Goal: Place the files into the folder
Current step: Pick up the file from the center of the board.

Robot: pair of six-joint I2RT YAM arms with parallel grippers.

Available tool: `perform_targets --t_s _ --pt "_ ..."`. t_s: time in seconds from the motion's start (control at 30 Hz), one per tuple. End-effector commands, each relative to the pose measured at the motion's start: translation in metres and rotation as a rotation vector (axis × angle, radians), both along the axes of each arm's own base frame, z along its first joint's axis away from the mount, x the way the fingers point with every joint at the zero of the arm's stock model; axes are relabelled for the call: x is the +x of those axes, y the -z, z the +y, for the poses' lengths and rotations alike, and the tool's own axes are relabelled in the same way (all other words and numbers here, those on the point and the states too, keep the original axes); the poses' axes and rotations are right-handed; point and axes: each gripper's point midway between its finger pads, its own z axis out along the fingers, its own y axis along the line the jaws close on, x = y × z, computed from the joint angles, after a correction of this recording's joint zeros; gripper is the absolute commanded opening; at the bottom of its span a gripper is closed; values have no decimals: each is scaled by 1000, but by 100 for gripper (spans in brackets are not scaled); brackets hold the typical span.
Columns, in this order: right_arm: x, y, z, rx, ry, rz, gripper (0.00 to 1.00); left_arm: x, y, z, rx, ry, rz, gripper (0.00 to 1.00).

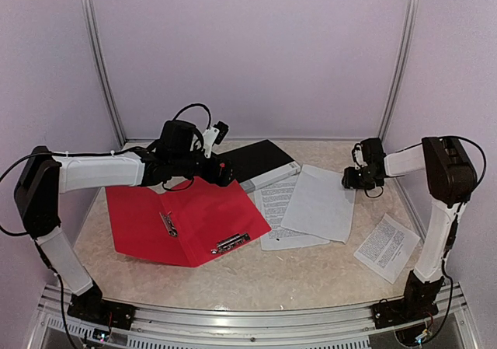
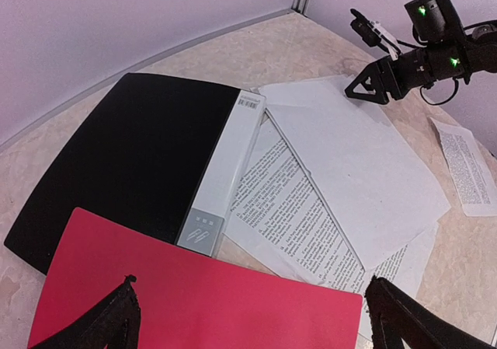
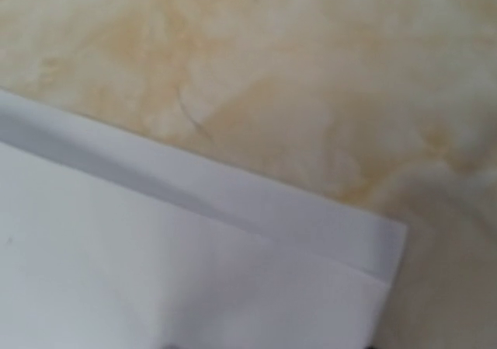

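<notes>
Several files [image 1: 311, 209] lying flat on the table [image 1: 311, 283], all to the right of the red folder [image 1: 147, 217]; none inside it. All thin white paper. Blank sheet [image 2: 365, 170] uppermost in an overlapping stack just beside the folder's right edge: plain and unprinted, with a second blank edge visible beneath its far corner in the right wrist view. Printed sheet [image 2: 287, 209] under it, covered in dense black paragraphs, its near-left part overlapped by the folder's right corner. Small printed sheet [image 1: 387, 248] farther right of the folder, apart from the stack, lying askew. Folder open and flat, two metal clips [image 1: 233, 242] on its inner face. Black binder [image 2: 124, 155] with white spine behind the folder, partly covered by the folder's far edge. Left gripper [image 2: 250, 283] above the folder's far edge, jaws spread wide, nothing between them. Right gripper [image 2: 353, 54] well right of the folder, at the blank sheet's far corner, jaws parted, no sheet seen clamped; contact with the paper not discernible.
</notes>
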Motion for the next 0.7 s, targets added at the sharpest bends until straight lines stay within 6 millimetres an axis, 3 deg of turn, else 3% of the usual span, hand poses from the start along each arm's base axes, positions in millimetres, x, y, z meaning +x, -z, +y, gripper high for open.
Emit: perform_targets --t_s 0.0,0.17,0.33,0.5,0.67 --pt "-12 27 1 18 -1 62 50 -1 13 1 33 0 19 98" --pt "-12 30 -3 1 22 78 33 -2 15 1 35 -1 21 98" --pt "-8 18 -5 -6 30 54 18 -3 15 1 36 0 23 98" --pt "1 -11 -7 -27 21 2 0 -2 15 1 40 -2 22 98" --pt "10 -60 -3 -51 -25 -93 0 -1 14 3 47 -14 18 98"
